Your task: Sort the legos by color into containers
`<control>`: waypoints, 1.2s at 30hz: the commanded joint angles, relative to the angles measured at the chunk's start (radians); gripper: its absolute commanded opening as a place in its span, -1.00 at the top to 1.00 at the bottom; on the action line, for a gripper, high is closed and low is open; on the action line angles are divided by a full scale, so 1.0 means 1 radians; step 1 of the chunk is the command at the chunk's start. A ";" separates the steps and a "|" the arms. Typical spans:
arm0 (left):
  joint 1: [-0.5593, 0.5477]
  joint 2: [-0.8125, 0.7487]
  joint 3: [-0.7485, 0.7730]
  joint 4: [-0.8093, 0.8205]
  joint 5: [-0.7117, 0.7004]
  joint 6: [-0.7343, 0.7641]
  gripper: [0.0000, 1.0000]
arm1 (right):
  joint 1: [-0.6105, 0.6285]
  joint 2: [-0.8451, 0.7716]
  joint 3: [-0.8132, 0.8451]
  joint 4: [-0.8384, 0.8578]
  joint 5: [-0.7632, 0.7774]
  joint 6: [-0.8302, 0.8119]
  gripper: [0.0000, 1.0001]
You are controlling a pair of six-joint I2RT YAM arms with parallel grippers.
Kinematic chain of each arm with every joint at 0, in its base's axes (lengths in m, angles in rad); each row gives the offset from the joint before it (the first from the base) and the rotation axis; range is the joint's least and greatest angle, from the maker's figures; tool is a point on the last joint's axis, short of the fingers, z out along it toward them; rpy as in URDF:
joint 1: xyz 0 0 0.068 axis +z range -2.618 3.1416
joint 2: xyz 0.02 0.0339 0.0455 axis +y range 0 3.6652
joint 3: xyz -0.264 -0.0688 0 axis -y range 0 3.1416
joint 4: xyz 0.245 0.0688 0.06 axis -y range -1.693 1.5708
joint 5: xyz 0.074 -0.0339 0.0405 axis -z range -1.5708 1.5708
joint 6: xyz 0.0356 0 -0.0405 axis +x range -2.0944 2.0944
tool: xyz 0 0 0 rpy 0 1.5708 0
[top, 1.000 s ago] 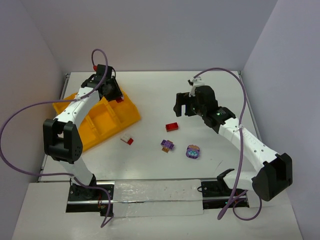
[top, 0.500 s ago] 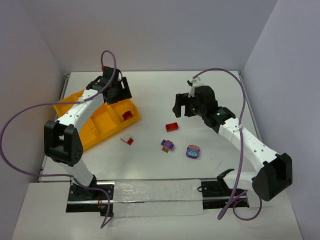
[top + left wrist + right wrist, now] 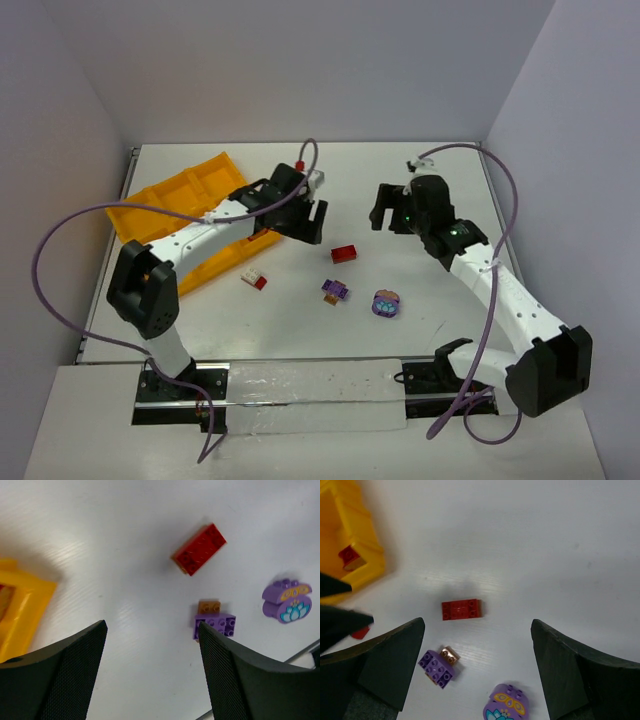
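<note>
Left claw point(image 3: 151, 627) now near oblong red lego point(image 3: 199, 549)

The white table point(image 3: 400, 180) bore a tray point(image 3: 180, 190) at ten o'clock, a red brick point(image 3: 344, 254) near centre, a red-white brick point(image 3: 253, 279) at eight, and a purple brick point(image 3: 335, 290) and a purple dome point(image 3: 386, 303) at five.

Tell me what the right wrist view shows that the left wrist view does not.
Only the right wrist view: a red brick in a tray cell, clearly seen, and the right fingers, open. Both: the left fingers, open, the loose red brick, the purple brick with an orange piece, the round purple piece, and part of the yellow tray.
</note>
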 commanded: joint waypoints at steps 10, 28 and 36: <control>-0.178 0.216 0.181 0.142 -0.114 0.314 -0.69 | -0.270 -0.251 -0.138 -0.043 -0.055 0.158 -0.87; -0.207 0.389 0.282 0.114 -0.111 0.450 -0.62 | -0.271 -0.240 -0.101 -0.056 -0.060 0.128 -0.87; -0.212 0.420 0.302 0.098 -0.093 0.454 -0.55 | -0.273 -0.232 -0.096 -0.055 -0.085 0.123 -0.86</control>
